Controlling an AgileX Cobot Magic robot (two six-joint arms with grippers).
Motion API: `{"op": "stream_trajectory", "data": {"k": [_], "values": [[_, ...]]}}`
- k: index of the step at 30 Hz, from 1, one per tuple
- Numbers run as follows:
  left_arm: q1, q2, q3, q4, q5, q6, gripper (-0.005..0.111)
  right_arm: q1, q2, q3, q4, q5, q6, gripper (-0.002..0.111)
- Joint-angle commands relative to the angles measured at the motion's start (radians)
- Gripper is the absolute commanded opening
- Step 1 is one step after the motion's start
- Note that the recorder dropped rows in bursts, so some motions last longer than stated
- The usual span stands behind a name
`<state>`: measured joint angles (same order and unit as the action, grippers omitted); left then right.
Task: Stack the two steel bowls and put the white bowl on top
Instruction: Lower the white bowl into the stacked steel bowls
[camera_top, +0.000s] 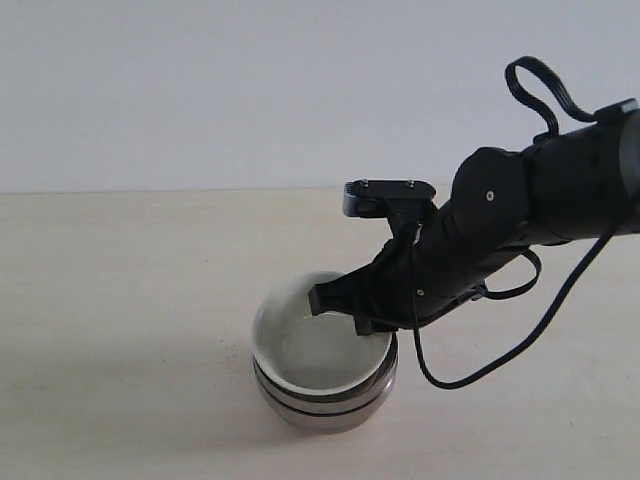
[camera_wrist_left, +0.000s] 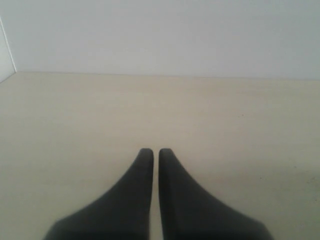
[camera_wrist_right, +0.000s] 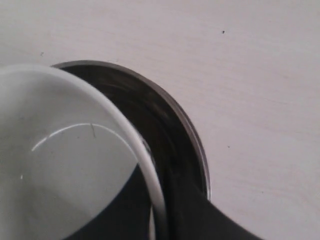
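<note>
Black right gripper (camera_top: 322, 298) pinches the white bowl (camera_top: 318, 352) by its rim.
One finger is inside the rim and one outside, so the gripper can set the bowl down into the two stacked steel bowls (camera_top: 322, 408) on the table (camera_top: 120, 300). The white bowl looks a bit tilted. The left gripper (camera_wrist_left: 155, 152) is closed on nothing, out of the way.

Setting: robot test bench, laboratory type. Evidence: plain pale wood-grain tabletop (camera_top: 120, 300), matte and evenly lit. Plain off-white wall (camera_top: 250, 90) directly behind it, meeting the far table edge in one straight line. Black multi-joint robot arm (camera_top: 500, 215) reaching in over the surface from one side, with an exposed black cable (camera_top: 548, 312) hanging in a loose loop below it. Props on the table: a white bowl (camera_top: 305, 345) sitting in stacked steel bowls (camera_top: 320, 405).
</note>
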<state>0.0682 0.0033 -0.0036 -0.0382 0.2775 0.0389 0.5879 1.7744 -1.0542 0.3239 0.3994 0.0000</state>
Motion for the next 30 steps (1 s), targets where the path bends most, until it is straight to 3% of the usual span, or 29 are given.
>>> {"op": "stream_trajectory", "data": {"k": [1, 30], "values": [[0.002, -0.003, 0.004, 0.003, 0.000, 0.006, 0.004, 0.003, 0.012, -0.006, 0.005, -0.016, -0.008, 0.000], [0.002, -0.003, 0.004, 0.003, 0.000, 0.006, 0.004, 0.003, 0.036, -0.004, 0.005, -0.061, -0.039, 0.000]]}}
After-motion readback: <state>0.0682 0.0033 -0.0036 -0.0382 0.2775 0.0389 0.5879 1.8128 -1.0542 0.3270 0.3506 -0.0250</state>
